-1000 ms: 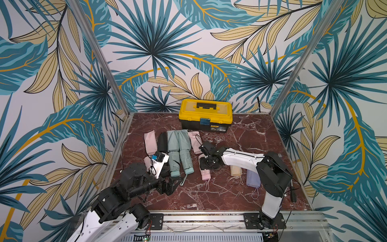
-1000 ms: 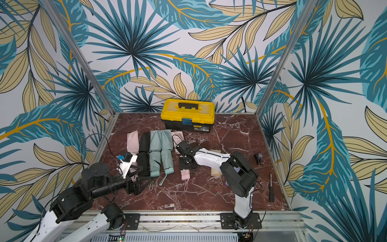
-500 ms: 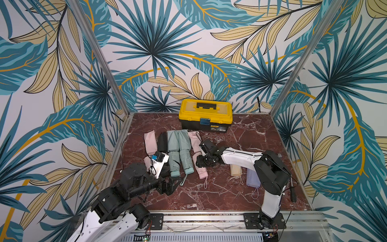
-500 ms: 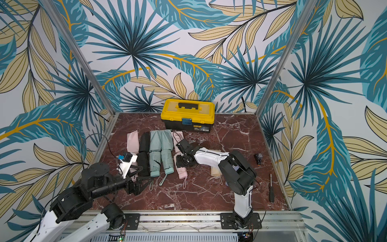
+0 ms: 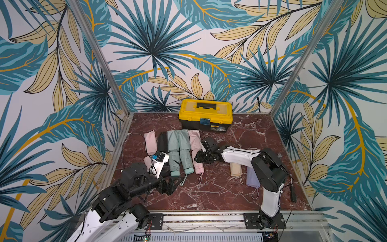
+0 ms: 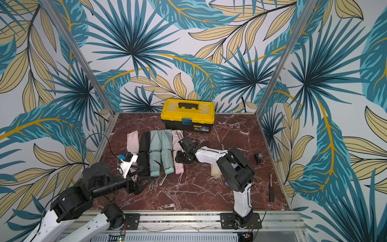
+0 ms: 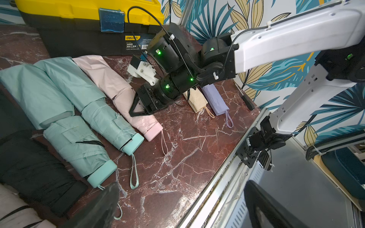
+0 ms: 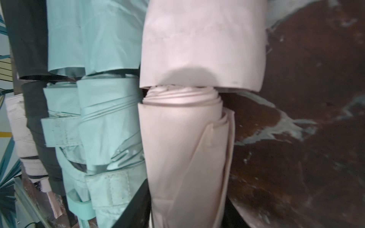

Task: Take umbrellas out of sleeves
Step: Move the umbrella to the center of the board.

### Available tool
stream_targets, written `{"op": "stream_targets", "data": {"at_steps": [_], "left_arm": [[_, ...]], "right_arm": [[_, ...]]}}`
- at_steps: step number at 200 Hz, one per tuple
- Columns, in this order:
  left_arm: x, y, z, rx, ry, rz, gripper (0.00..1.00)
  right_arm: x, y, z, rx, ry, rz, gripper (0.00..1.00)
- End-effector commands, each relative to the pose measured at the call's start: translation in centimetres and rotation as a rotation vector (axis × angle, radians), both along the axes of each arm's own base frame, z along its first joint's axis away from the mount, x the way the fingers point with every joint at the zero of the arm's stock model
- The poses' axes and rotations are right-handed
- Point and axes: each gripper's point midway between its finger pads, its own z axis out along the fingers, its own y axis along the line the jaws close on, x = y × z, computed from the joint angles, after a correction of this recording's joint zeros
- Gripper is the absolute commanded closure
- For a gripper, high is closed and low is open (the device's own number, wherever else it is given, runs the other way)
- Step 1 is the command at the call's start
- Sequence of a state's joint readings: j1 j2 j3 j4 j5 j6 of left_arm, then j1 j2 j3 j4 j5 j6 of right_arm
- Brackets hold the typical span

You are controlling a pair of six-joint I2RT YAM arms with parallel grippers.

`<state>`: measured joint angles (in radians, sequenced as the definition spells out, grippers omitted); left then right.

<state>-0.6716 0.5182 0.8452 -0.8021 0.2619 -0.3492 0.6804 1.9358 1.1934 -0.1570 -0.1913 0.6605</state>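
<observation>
Nearest the front rail (image 5: 209, 215), the left gripper (image 5: 173, 185) hangs spread wide and empty. Farther in, the right gripper (image 5: 199, 159) straddles the pink umbrella (image 7: 141, 123), 1 jaw each side; whether they pinch it I cannot tell. The umbrella's long axis runs front to back, handle nearest, its far end at the mouth of the pink sleeve (image 7: 98, 73). The pull therefore probably goes straight frontward, and the right arm is nearer.

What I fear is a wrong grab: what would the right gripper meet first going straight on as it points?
The pink umbrella, at its pink sleeve's mouth: the right gripper straddles it. Whether the fingers touch it is unclear.
</observation>
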Motion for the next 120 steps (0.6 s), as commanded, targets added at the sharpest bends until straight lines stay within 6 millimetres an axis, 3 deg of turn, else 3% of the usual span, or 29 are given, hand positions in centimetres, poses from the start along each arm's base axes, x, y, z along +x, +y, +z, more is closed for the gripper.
{"op": "stream_targets", "data": {"at_steps": [1, 53, 120], "left_arm": [[0.1, 0.1, 0.4, -0.001, -0.006, 0.01, 0.01], [0.1, 0.2, 0.5, -0.003, -0.009, 0.012, 0.0], [0.0, 0.1, 0.6, -0.004, -0.009, 0.006, 0.0]], "right_arm": [[-0.8, 0.7, -1.3, 0.039, 0.05, 0.01, 0.54], [-1.2, -0.9, -0.8, -0.009, 0.019, -0.014, 0.49], [-2.4, -4.0, 2.5, -0.066, -0.063, -0.046, 0.43]]}}
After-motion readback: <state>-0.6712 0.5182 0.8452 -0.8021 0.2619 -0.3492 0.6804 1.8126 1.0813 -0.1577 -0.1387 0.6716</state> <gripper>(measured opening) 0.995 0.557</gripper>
